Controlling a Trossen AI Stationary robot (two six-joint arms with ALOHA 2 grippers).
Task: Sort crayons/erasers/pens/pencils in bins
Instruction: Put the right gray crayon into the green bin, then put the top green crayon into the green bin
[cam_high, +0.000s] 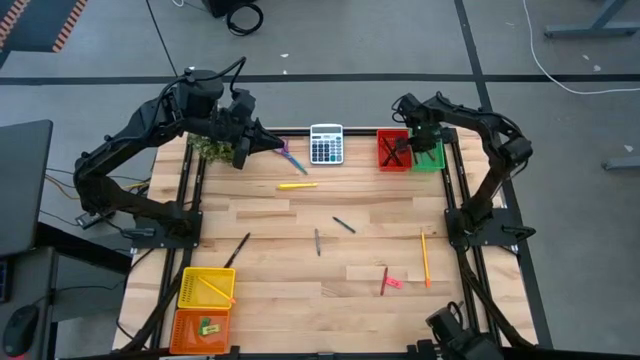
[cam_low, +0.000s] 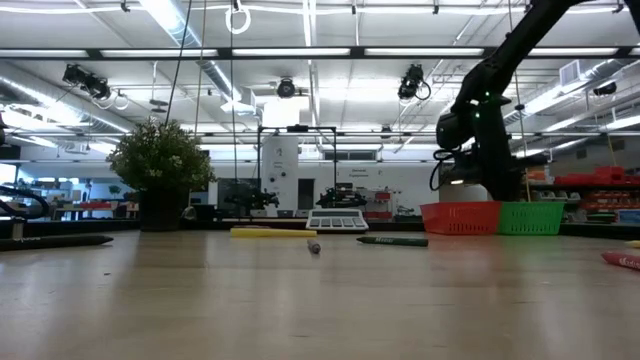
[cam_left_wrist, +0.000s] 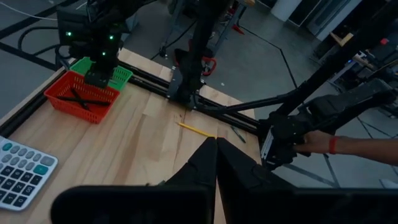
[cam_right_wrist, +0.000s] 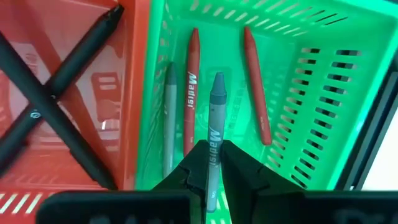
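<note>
My right gripper (cam_high: 426, 142) is over the green bin (cam_high: 431, 159) at the table's far right, shut on a grey crayon (cam_right_wrist: 215, 118). Inside the green bin (cam_right_wrist: 298, 74) lie two red crayons (cam_right_wrist: 191, 81) and another grey one (cam_right_wrist: 168, 112). The red bin (cam_high: 392, 151) beside it holds two crossed black pens (cam_right_wrist: 56, 93). My left gripper (cam_high: 262, 140) is shut and empty at the far left, by the plant. The yellow bin (cam_high: 205, 287) and the orange bin (cam_high: 203, 330) stand at the near left. My right gripper pinches the grey crayon's labelled rear part (cam_right_wrist: 212, 160) between its two fingers. The fingers come from above, pointing down into the green bin, and the crayon lies along them, its tip (cam_right_wrist: 218, 78) ahead. Whether the tip touches the bin's floor, I cannot tell.
On the table lie a yellow pen (cam_high: 297, 185), a dark pen, two dark crayons, a pencil (cam_high: 424, 257), a red crayon (cam_high: 384, 281) and a pink eraser (cam_high: 394, 283). A calculator (cam_high: 326, 143), purple scissors (cam_high: 292, 157) and a plant (cam_high: 215, 148) stand at the far edge.
</note>
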